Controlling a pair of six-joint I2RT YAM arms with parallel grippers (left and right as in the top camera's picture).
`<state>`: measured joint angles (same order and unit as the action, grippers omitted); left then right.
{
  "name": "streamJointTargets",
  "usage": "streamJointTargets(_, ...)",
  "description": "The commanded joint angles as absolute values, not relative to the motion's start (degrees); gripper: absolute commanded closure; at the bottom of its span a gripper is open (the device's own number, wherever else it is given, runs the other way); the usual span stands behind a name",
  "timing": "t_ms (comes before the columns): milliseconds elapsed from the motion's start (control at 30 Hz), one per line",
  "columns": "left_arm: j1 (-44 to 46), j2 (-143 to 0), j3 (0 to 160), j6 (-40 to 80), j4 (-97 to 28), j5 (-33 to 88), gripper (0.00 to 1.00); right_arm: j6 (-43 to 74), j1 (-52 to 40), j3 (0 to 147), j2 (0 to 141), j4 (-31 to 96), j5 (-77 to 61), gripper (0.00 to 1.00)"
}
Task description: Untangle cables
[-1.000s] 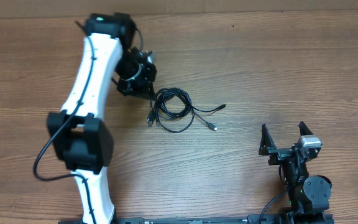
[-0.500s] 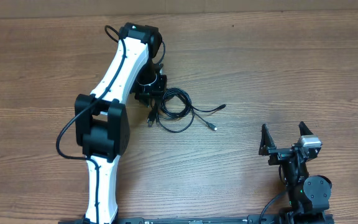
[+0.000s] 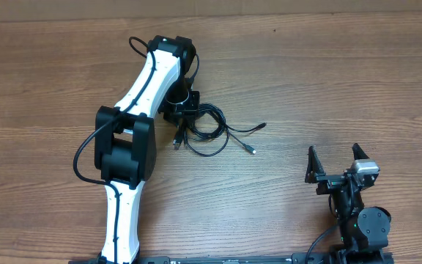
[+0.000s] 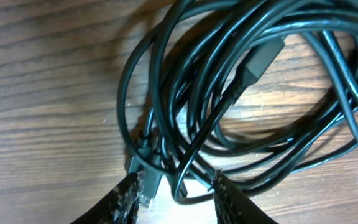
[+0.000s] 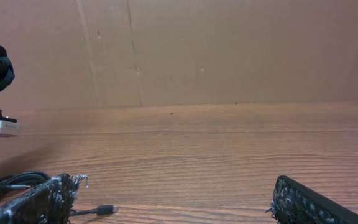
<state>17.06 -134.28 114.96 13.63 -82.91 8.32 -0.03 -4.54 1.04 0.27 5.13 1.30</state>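
Observation:
The cables are thin black cords in a small tangle at the table's middle, with loose ends and plugs trailing right. In the left wrist view the tangle fills the middle and right of the frame. My left gripper is open at the tangle's left edge; its fingertips straddle a cord loop and a silver plug. My right gripper is open and empty at the front right, far from the cables. Its view shows one plug and part of the tangle at the lower left.
The wooden table carries only the cables. A brown cardboard wall stands behind the table's far edge. The left arm stretches over the left half of the table.
My left arm has swung right and brought its gripper down onto the left edge of the tangle. The cables and the right arm have not moved.

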Motion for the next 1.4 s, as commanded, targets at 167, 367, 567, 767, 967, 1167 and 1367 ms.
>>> streamJointTargets(167, 18.41, -134.93, 111.00, 15.07, -81.14, 8.58, 0.57, -0.30, -4.38, 0.47, 0.19, 4.75, 1.17, 0.00)
streamJointTargets(367, 18.41, -134.93, 109.86, 15.05, -78.94, 8.58, 0.87, -0.30, -4.38, 0.47, 0.19, 4.75, 1.17, 0.00)
streamJointTargets(567, 18.35, -134.89, 111.22, 9.58, -80.03, 8.99, 0.96, -0.30, -4.38, 0.47, 0.19, 4.75, 1.17, 0.00)
streamJointTargets(767, 17.78, -134.87, 118.24, 6.33, -87.22, 8.84, 0.96, -0.30, -4.38, 0.47, 0.19, 4.73, 1.17, 0.00)
streamJointTargets(967, 17.76, -134.87, 126.76, 6.20, -92.20, 8.82, 0.96, -0.30, -4.38, 0.47, 0.19, 4.73, 1.32, 0.00)
streamJointTargets(1167, 17.37, -134.87, 132.68, 6.20, -96.40, 8.80, 0.96, -0.27, -4.38, 0.47, 0.19, 4.51, 1.30, 0.00)
streamJointTargets(1367, 17.30, -134.17, 137.10, 4.71, -96.84, 8.86, 0.96, 3.31, -4.43, 0.47, 0.19, 4.05, -7.51, 0.00)
